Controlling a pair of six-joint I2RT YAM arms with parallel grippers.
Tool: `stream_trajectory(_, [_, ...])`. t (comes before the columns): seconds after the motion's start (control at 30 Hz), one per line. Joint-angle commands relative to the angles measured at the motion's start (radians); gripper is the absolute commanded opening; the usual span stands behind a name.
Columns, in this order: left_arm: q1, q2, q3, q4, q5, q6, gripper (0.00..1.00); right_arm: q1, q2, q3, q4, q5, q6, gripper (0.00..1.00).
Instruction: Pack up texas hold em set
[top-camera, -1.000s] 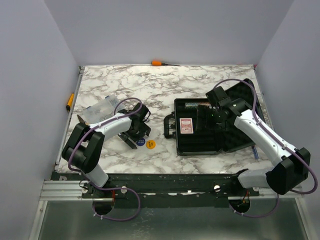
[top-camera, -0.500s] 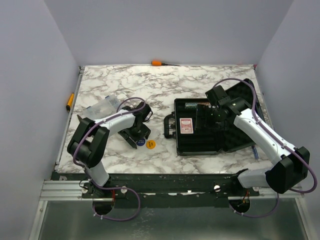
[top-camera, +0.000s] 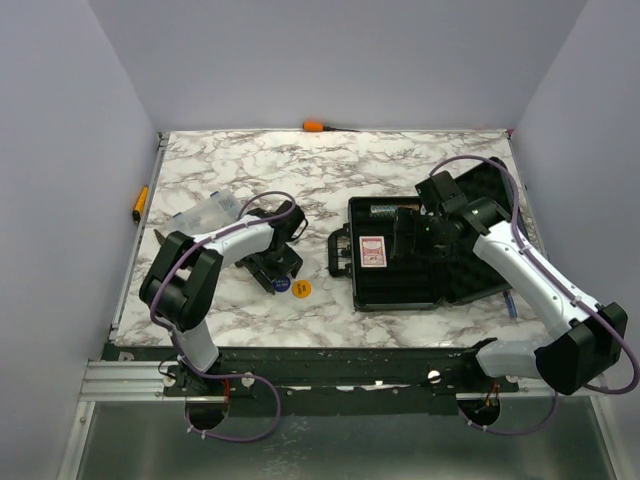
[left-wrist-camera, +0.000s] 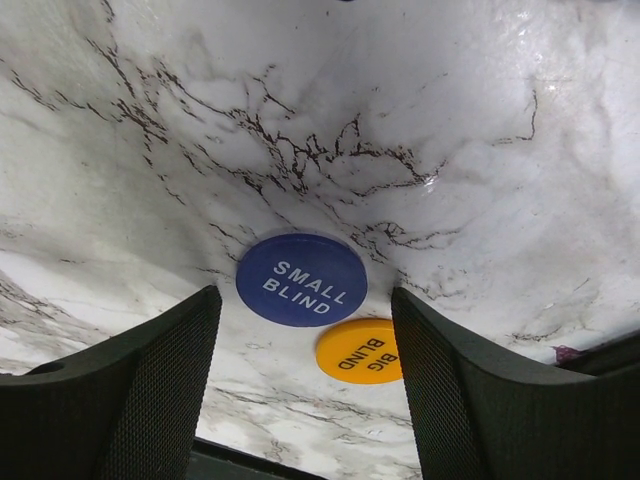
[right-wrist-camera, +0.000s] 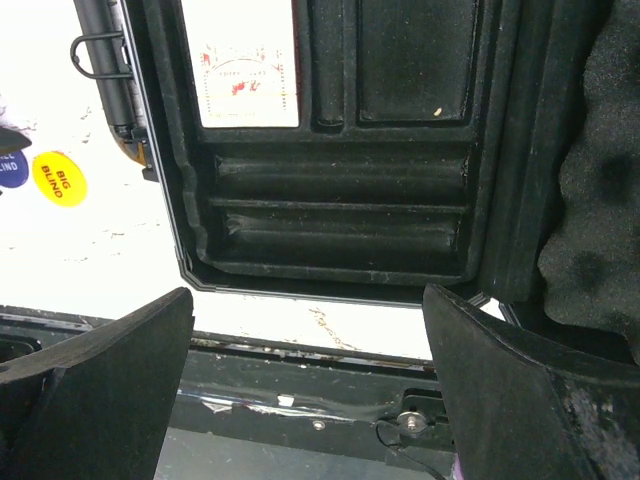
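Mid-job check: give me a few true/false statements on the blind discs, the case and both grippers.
1. The blue disc lies on the table, between the open jaws of the left gripper. True.
2. The orange disc is in the case. False: it lies on the table beside the blue disc.
3. The case is shut. False: it stands open.
4. The card deck sits inside the case. True.
5. The right gripper holds the card deck. False: it is open and empty.

The black case (top-camera: 400, 288) lies open and flat on the right side of the table (top-camera: 230, 175), its handle (top-camera: 337, 256) facing left and its foam-lined lid (top-camera: 462, 284) folded out to the right. A red-backed card deck (top-camera: 373, 251) sits in the middle-left compartment. Left of the case, a blue "SMALL BLIND" disc (left-wrist-camera: 301, 279) and an orange "BIG BLIND" disc (left-wrist-camera: 360, 350) lie flat, just beside each other.
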Motion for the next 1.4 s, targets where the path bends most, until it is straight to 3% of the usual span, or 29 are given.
stream_trajectory(0.0, [-0.010,0.066,-0.079,0.012,-0.118,-0.012,0.68,0.005,-0.042,-0.006,-0.021,0.007,0.012,0.99])
stream_trajectory(0.63, [-0.027,0.012,-0.219,0.151,-0.128,-0.105,0.55,0.005,-0.067,-0.033,-0.031,-0.020,0.010,0.99])
stream_trajectory(0.87, [-0.028,0.005,-0.226,0.176,-0.130,-0.072,0.46,0.005,-0.084,-0.035,-0.038,-0.021,0.022,0.98])
stream_trajectory(1.37, [-0.121,-0.066,-0.139,0.123,-0.191,0.043,0.41,0.005,-0.126,-0.050,-0.032,-0.019,0.069,0.98])
